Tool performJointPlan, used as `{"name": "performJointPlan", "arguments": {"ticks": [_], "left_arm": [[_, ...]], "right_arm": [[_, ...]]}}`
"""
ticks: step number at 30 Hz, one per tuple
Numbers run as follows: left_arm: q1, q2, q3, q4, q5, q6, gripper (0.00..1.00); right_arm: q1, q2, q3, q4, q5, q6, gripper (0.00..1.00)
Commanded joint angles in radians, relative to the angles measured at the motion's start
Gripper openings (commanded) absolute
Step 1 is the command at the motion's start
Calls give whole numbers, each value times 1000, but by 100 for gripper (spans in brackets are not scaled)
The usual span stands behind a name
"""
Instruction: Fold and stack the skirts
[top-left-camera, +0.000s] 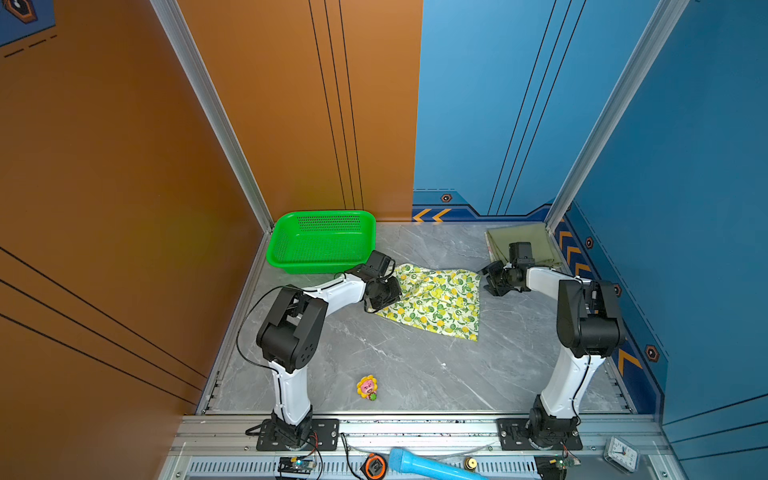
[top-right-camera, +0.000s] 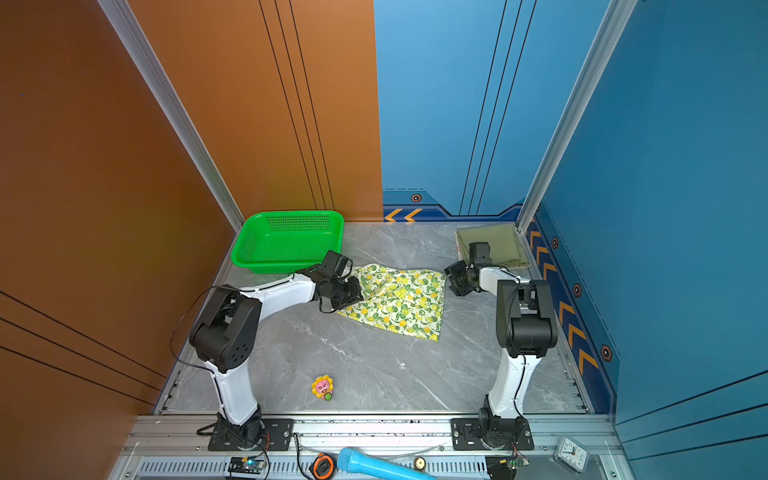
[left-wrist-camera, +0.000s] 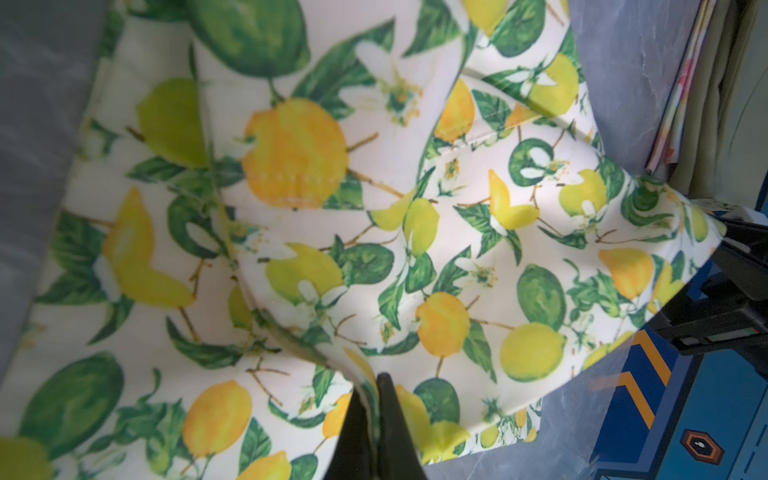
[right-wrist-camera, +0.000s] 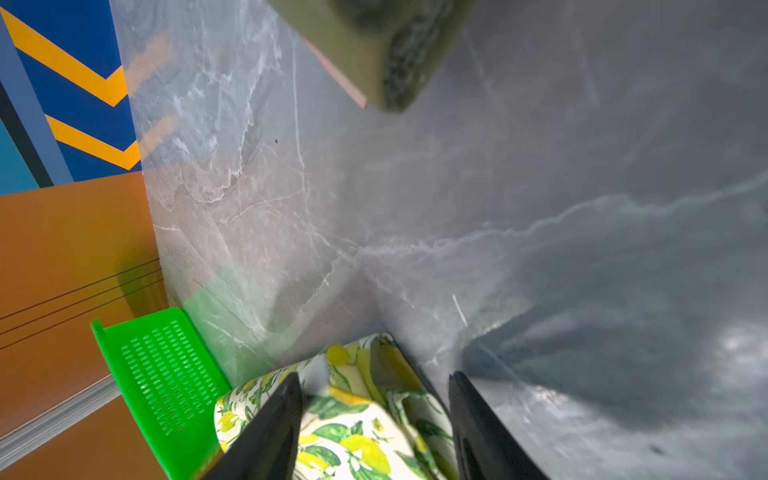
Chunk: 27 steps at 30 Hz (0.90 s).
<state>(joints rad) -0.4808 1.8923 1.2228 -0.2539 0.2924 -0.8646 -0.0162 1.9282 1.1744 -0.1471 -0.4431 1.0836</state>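
Third skirt on the table now! The lemon skirt (top-left-camera: 440, 303) lies spread across the middle of the table (top-left-camera: 395, 365), mostly flat but rumpled toward its left side. The left fingers (left-wrist-camera: 395, 424) are pinched tight on the cloth at that left edge, a fold of fabric caught between them. Over on the right, the right fingers (right-wrist-camera: 266, 436) stand well apart, holding nothing, with the skirt's far right corner lying between them in the wrist view.

Back in the far right corner sits the pile: the olive skirt (top-left-camera: 540, 241) folded on top, a strip of the floral skirt (left-wrist-camera: 677, 99) peeking out beneath it. The green basket (top-left-camera: 328, 223) sits at the far left.

So I'd call this the set-up for folding the last garment. The next move looks like the right fingers closing on that corner, so both ends can be lifted together and the cloth drawn flat before the fold.
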Motion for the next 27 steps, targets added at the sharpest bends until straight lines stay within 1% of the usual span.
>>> {"name": "performJointPlan", "arguments": {"ticks": [1,8,14,22,27], "left_arm": [[-4,-30,-18,14,8,-10,0],[-6,-30,-46,40,13,-16,0],[-10,-26,-54,56,23,-22,0],[-11,-23,-39,55,32,-20,0],[-11,-26,-36,56,32,-22,0]], "right_arm": [[-6,-47,-17,37,-22,63,58],[-11,-60,-16,38,-43,97,55],[-11,-59,3,24,-48,100,51],[3,-36,27,7,-39,93,41],[15,-9,63,-29,-29,68,37]]}}
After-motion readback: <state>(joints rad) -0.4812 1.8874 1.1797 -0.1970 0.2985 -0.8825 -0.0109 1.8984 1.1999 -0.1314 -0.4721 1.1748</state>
